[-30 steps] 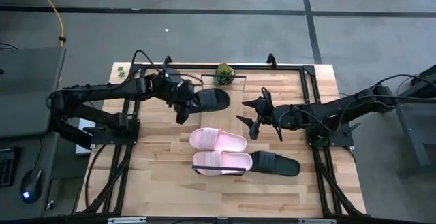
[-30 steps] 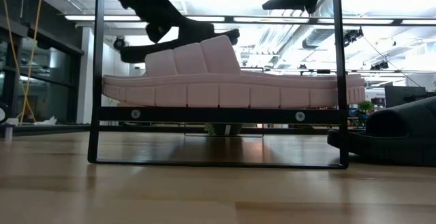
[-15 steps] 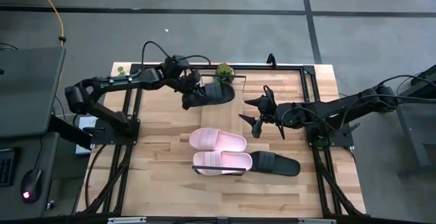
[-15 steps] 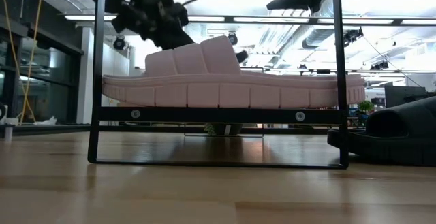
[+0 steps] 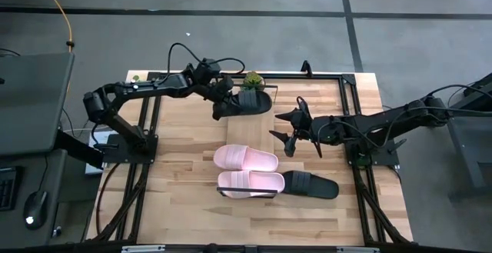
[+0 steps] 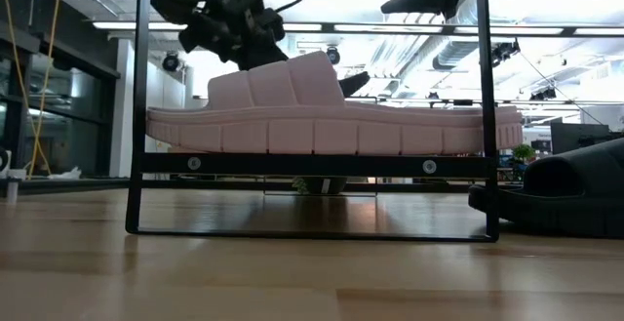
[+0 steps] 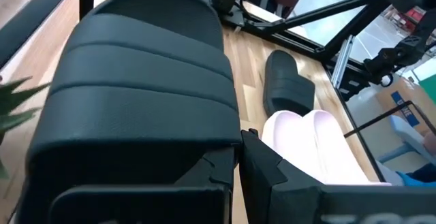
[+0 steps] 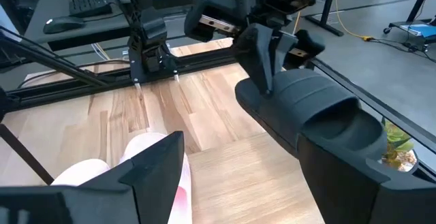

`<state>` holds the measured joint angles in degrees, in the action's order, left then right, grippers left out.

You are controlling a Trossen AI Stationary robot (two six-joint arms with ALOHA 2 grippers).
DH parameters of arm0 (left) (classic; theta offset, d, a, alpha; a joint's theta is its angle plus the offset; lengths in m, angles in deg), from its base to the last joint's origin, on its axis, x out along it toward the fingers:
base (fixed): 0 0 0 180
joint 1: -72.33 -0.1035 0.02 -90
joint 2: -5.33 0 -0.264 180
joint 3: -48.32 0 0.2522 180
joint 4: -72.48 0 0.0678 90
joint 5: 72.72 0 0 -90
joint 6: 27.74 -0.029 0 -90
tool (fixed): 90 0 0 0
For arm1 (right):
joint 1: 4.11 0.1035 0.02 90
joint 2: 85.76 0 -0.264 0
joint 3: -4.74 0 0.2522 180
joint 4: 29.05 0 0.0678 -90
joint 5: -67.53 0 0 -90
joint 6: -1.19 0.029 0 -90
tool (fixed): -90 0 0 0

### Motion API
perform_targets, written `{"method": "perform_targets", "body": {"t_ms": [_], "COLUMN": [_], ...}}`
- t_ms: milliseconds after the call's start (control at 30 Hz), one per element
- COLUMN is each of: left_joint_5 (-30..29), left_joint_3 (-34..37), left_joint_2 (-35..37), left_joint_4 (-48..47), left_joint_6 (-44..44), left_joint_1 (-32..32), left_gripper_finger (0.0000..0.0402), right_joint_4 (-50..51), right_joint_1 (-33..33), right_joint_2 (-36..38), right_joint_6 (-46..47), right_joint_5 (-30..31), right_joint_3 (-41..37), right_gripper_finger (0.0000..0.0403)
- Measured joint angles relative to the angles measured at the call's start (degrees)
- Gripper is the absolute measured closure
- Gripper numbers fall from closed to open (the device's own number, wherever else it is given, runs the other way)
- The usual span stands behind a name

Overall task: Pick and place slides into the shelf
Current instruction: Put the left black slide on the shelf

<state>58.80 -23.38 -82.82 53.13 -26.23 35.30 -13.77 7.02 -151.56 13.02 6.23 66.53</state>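
Left gripper (image 5: pixel 217 108): clamped on a black slide (image 5: pixel 247 103), held off the tabletop at 12 o'clock, just beside a small potted plant (image 5: pixel 252 81).
Held slide, left wrist view: wide ribbed strap (image 7: pixel 146 81) fills much of the frame's left half, fingers closed at its edge.
Right gripper (image 5: pixel 290 132): jaws spread wide, nothing between them, hovering at 3 o'clock of table centre.
Pink slides: one (image 5: pixel 244 158) at table centre; the other (image 5: pixel 250 183) just toward 6 o'clock of it, on the shelf (image 6: pixel 312 164), seen side-on in the low view.
Second black slide (image 5: pixel 310 184): on the wooden tabletop (image 5: pixel 184 207), touching the shelved pink slide's 3 o'clock end.
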Motion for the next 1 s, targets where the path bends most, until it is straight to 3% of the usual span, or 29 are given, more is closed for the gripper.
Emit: {"method": "perform_targets", "body": {"t_ms": [400,1000], "left_joint_5": [-2.35,-4.61], "left_joint_3": [-0.35,-0.28], "left_joint_2": [-4.43,-4.53], "left_joint_4": [1.01,4.59], "left_joint_6": [-2.04,-1.46], "left_joint_1": [-0.03,2.75], "left_gripper_finger": [0.0401,0.0401], "right_joint_4": [0.0,0.0], "right_joint_1": [0.0,0.0], "right_joint_2": [0.0,0.0], "right_joint_6": [0.09,0.09], "right_joint_5": [-0.23,-0.21], "right_joint_3": [0.0,0.0], "right_gripper_finger": [0.0128,0.0128]}}
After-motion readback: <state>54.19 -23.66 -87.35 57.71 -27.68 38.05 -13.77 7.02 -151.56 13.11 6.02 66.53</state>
